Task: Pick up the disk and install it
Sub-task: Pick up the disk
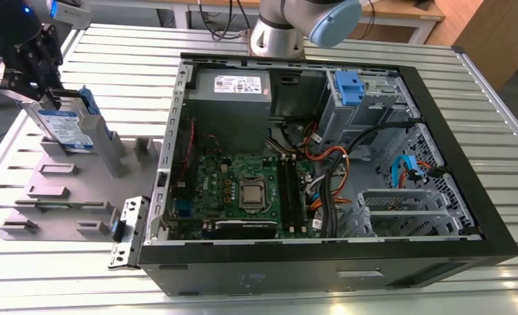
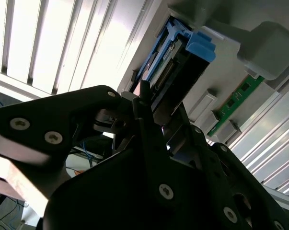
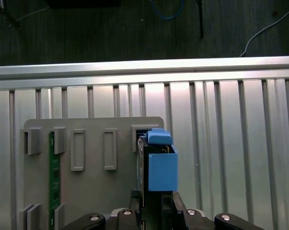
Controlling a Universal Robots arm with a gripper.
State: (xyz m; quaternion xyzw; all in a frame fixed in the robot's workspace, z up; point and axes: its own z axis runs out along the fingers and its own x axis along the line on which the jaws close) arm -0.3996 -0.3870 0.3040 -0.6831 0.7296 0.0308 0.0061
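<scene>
The black gripper (image 3: pixel 156 199) sits closest, clenched on the upper edge of the flat silver metal disk (image 3: pixel 161 165) in its blue plastic carrier. The disk stands on edge in the grey moulded holder tray (image 1: pixel 67 190) on the slatted metal bench (image 1: pixel 67 289), at ten o'clock from the open black computer case (image 1: pixel 329 262). By my reckoning the grasp is made, but the disk is not yet clear of the tray and not installed. Its white-and-blue label faces outward.

Open computer case (image 1: pixel 285 270) beside grey rack (image 1: pixel 67 197)
</scene>
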